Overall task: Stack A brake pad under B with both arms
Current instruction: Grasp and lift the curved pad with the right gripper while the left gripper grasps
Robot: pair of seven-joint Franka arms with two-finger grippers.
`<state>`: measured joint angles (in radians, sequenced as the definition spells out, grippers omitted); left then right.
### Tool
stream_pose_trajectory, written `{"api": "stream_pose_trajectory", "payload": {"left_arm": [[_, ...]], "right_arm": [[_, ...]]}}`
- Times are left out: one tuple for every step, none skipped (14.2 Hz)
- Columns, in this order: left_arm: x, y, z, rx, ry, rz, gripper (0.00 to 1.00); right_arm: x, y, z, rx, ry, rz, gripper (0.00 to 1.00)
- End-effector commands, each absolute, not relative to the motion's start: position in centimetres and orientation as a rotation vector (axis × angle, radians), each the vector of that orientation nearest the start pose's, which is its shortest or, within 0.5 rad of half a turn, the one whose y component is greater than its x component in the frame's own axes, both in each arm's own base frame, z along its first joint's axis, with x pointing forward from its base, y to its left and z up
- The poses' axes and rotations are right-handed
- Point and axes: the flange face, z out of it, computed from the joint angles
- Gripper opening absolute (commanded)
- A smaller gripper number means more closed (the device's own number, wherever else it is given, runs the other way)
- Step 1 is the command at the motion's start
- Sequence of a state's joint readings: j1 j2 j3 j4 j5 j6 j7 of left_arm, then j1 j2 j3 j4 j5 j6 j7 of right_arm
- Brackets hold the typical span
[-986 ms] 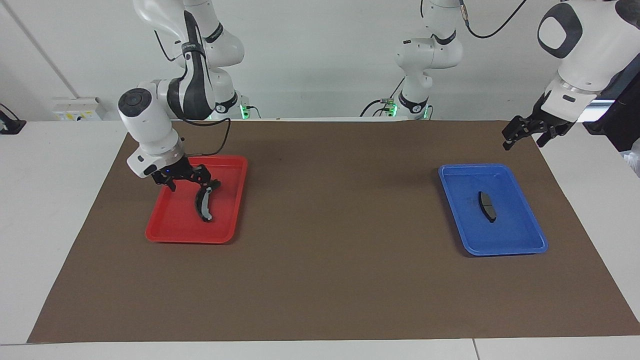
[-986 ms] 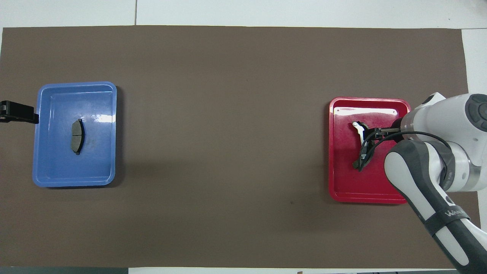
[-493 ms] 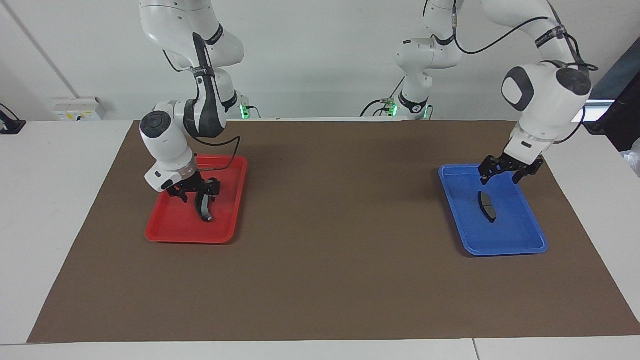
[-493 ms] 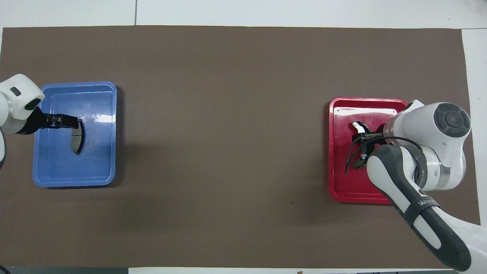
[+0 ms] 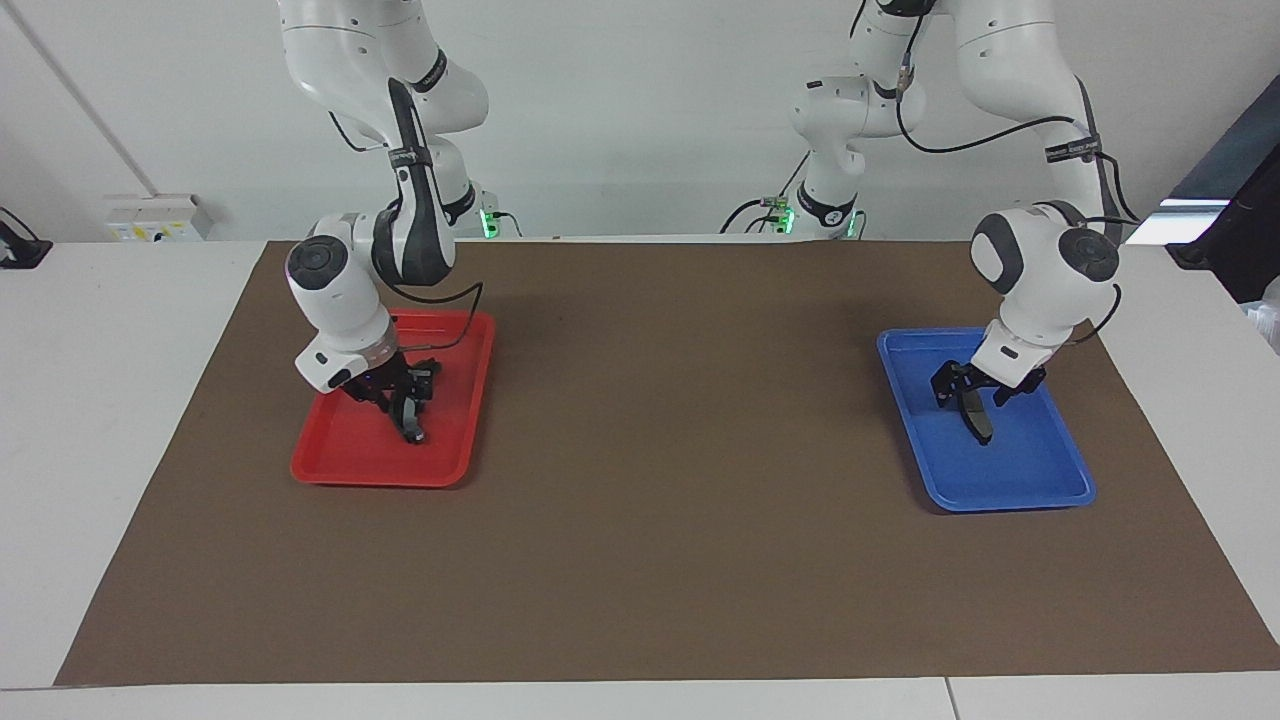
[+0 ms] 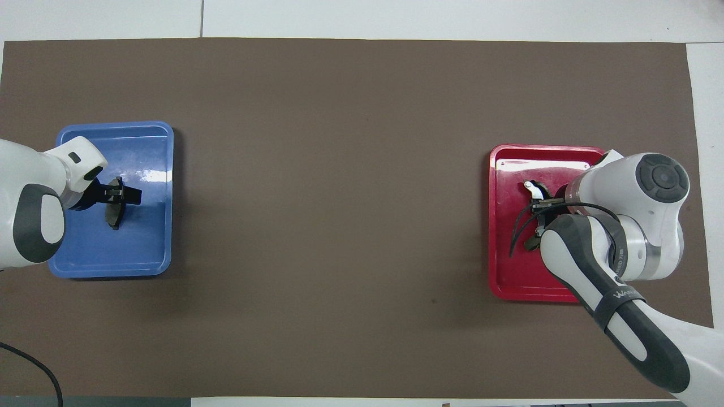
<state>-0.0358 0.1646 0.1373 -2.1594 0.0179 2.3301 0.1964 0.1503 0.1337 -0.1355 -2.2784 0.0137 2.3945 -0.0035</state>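
The left gripper is coming down open over the A brake pad and the right gripper is astride B, presumably for pickup, though the right grip can't be judged.

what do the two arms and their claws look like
Both arms are glossy white with rounded joints, dark grey bands and round grey end caps. A thin black cable runs along each. The left claw and right claw are small, black and two-fingered. The right forearm carries grey lettering.

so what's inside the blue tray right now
The blue tray holds the short dark brake pad, with the left gripper still coming down over it. The gripper covers the pad's middle.
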Motion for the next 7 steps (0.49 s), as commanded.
{"api": "stream_pose_trajectory", "payload": {"left_arm": [[54.6,8.5,31.4,-3.091,0.200,-0.043,0.99],[54.5,8.9,31.0,-3.090,0.200,-0.040,0.98],[54.6,8.8,30.6,-3.089,0.203,-0.038,0.98],[54.7,8.8,30.5,-3.086,0.203,-0.052,0.98],[54.6,8.5,30.3,-3.086,0.208,-0.054,0.98],[54.5,8.1,30.1,-3.087,0.213,-0.052,0.97],[54.4,8.0,30.0,-3.087,0.211,-0.053,0.95]], "right_arm": [[53.1,0.7,30.3,-3.141,-0.034,0.044,0.32],[53.6,0.8,31.0,-3.140,-0.039,0.046,0.30],[54.2,0.8,32.0,-3.140,-0.043,0.056,0.28],[54.8,0.9,33.2,-3.139,-0.046,0.063,0.22],[55.4,0.9,34.4,-3.138,-0.047,0.073,0.17],[55.9,1.0,35.6,-3.136,-0.051,0.082,0.13],[56.5,1.1,36.9,-3.136,-0.059,0.089,0.13]]}}
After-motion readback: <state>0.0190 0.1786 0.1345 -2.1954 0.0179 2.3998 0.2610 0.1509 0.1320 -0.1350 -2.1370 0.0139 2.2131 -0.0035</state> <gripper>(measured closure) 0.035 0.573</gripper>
